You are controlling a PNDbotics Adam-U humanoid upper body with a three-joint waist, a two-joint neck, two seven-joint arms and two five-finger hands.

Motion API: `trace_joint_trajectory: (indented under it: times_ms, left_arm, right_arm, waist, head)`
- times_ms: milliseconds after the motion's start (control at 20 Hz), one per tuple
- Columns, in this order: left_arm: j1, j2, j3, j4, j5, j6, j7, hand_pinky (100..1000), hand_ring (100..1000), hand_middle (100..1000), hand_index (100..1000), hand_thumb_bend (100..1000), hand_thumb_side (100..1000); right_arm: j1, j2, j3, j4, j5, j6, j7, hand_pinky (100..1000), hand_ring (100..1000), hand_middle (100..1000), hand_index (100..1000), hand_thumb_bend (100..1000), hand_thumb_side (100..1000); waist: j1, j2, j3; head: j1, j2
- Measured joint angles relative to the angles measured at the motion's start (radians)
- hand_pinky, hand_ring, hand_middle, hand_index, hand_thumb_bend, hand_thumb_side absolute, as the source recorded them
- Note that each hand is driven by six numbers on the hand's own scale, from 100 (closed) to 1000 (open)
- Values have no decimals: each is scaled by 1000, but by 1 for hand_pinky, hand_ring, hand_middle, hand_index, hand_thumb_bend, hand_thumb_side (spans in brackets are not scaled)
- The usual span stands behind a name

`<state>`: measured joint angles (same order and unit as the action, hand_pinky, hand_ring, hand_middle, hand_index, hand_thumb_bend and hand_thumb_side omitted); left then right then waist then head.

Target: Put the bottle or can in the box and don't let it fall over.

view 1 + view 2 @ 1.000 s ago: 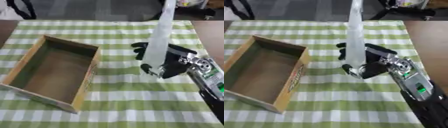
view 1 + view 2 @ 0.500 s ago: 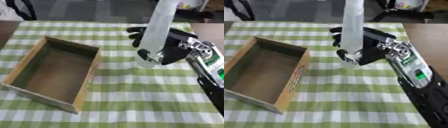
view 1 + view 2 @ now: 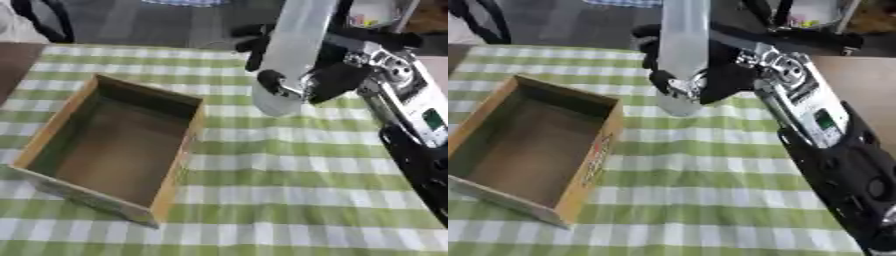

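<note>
One right hand [image 3: 328, 75] grips the pale bottle [image 3: 293, 47], fingers curled round it, now lifted and nearer the cloth's far edge than before. Beside it sits the open box [image 3: 114, 145]. The right eye view alone shows more forearm.

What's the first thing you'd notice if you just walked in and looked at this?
The tall pale bottle held up in the air by the robot's right hand, whose fingers are curled round its lower part, over the far side of the green checked tablecloth. Next, the open cardboard box sitting on the cloth to the left, with nothing visible in it.
</note>
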<state>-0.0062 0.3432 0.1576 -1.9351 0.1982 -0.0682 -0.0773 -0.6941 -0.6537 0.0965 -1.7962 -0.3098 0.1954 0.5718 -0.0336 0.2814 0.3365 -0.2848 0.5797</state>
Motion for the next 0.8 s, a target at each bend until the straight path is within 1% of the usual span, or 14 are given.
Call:
trace_joint_trajectory:
  times_ms: [300, 600, 800]
  left_arm:
    - [-2, 1, 0, 0, 3, 1, 0, 1000, 786, 972, 838, 104, 856]
    - [-5, 9, 0, 0, 5, 2, 1, 1000, 786, 971, 839, 103, 851]
    - [-9, 9, 0, 0, 10, 2, 5, 1000, 786, 972, 839, 106, 851]
  right_arm:
    - [-83, 35, 35, 59, 8, 16, 16, 890, 1000, 1000, 409, 100, 208]
    - [-148, 80, 76, 142, 70, 14, 38, 891, 1000, 1000, 410, 100, 205]
    - [-175, 123, 91, 206, 113, 8, 48, 891, 1000, 1000, 411, 100, 205]
  waist:
    - [-7, -6, 17]
    - [-10, -9, 40]
    - [-12, -10, 54]
  head:
    - [-14, 8]
    - [-31, 9]
    - [-44, 13]
